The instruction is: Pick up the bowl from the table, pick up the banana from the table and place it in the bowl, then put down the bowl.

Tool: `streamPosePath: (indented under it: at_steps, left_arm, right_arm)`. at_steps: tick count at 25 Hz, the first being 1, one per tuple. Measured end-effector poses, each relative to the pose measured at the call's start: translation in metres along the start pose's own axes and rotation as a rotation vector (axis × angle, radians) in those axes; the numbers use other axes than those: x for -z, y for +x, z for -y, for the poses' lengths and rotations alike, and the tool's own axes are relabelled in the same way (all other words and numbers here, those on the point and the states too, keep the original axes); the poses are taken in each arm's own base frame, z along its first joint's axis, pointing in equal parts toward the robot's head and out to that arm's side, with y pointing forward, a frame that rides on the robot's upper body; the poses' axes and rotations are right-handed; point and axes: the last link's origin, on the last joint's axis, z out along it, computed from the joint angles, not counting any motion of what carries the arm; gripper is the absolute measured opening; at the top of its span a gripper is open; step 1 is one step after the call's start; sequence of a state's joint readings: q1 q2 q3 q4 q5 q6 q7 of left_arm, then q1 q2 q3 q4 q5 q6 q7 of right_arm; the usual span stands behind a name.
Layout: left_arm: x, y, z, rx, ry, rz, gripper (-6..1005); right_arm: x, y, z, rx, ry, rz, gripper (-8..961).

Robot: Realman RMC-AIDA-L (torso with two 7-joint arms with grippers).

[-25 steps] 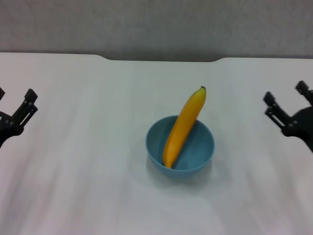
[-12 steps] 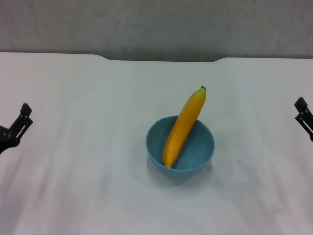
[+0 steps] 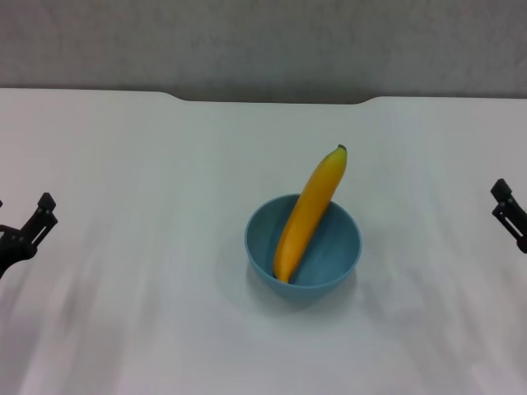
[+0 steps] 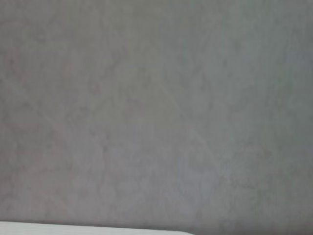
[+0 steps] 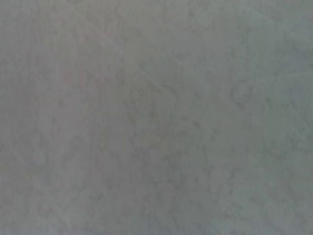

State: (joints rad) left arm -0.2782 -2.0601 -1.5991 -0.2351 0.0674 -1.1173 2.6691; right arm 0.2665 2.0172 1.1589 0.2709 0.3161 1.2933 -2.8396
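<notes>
The light-blue bowl (image 3: 303,243) stands on the white table (image 3: 140,164), in the middle of the head view. The yellow-orange banana (image 3: 311,210) leans in it, lower end on the bowl's bottom, body resting over the far rim, dark stem tip pointing up and away. My left gripper (image 3: 22,207) is far off at the left edge, open and holding nothing. At the right edge, my right gripper (image 3: 517,197) is open and empty, partly cut off. Neither touches the bowl or the banana. The right wrist view shows only a grey surface.
The table's far edge has a shallow dark notch (image 3: 272,100) with a grey wall (image 3: 263,41) behind it. A thin strip of the white table (image 4: 73,228) shows in the left wrist view. White tabletop surrounds the bowl on all sides.
Both grippers have drawn back outward and lower, away from the bowl, toward the picture's edges. The bowl and the banana have not moved.
</notes>
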Motion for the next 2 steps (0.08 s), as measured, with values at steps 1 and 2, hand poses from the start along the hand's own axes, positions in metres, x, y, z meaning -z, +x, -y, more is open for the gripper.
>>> streamPosePath:
  at_steps: [1,2]
  left_arm:
    - [-0.0002,-0.0001,0.0002,0.001,0.001,0.001,889]
    - [-0.0005,0.0000,0.0003,0.002,0.002,0.001,889]
  right_arm:
    - [-0.0001,0.0002,-0.0005,0.000,-0.003,-0.001,861]
    - [-0.0001,0.0003,-0.0009,0.000,-0.005,-0.002,861]
